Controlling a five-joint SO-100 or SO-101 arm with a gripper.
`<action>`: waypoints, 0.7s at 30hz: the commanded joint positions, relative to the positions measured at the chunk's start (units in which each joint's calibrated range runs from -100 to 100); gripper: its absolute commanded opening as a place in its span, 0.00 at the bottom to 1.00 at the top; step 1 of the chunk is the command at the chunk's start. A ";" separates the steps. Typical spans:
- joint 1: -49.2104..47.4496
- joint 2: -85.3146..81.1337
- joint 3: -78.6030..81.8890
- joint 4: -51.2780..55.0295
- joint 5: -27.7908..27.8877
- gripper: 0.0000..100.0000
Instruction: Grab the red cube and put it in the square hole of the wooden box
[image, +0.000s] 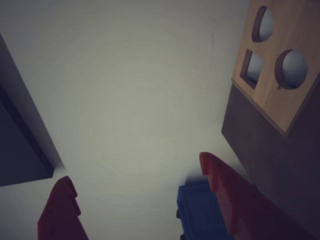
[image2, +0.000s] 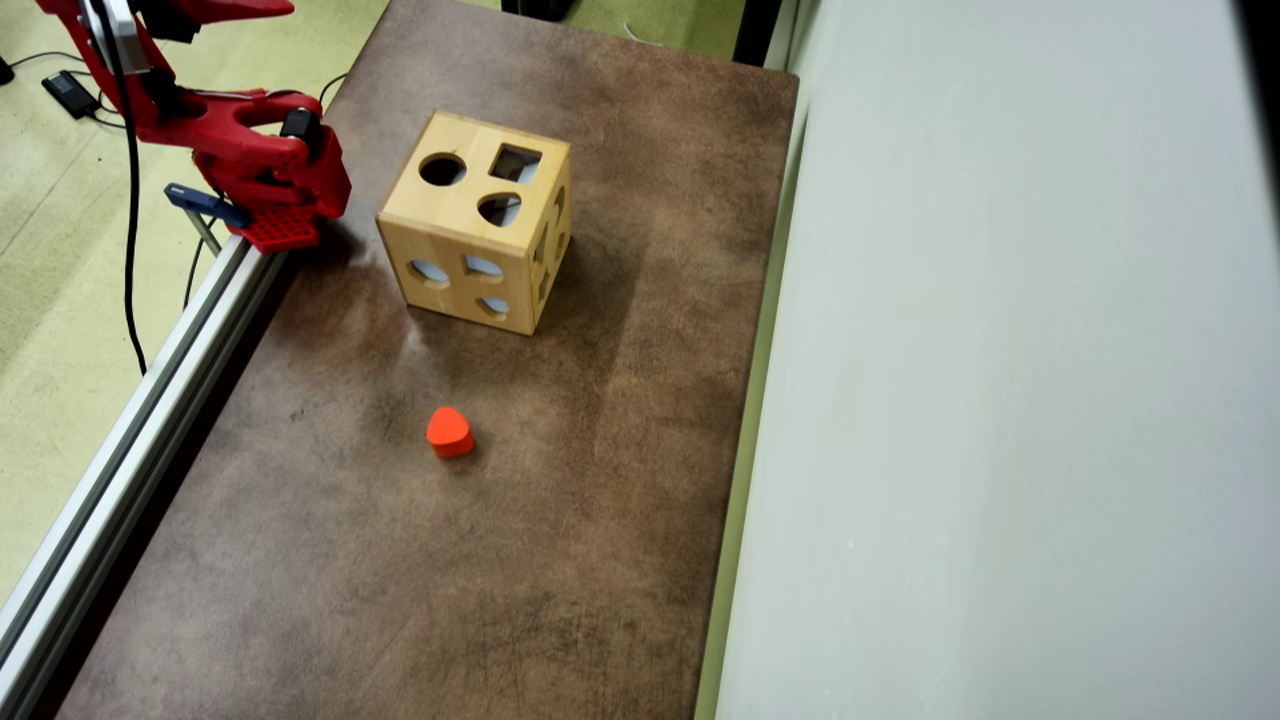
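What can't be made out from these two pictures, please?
Red cube: can't be made out in the wrist view, only overhead.
Wooden box: the inside is dark behind its round top cut-out in the overhead view.
Gripper: open in the wrist view; overhead, the top edge cuts off the arm.
Blue part: in the wrist view, cut by the bottom edge and partly behind a finger; unidentifiable.

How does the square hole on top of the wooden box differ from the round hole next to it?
In the overhead view, the square hole has straight sides and corners; the round hole is a plain circle. The square hole sits toward the box's right edge, the round hole toward its left. Both are dark cut-outs in the top face of the wooden box, similar in size.
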 joint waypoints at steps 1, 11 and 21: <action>0.44 -1.09 2.18 0.09 0.59 0.38; 6.31 -1.09 2.90 0.25 0.63 0.38; 13.89 -1.26 8.09 0.25 0.63 0.38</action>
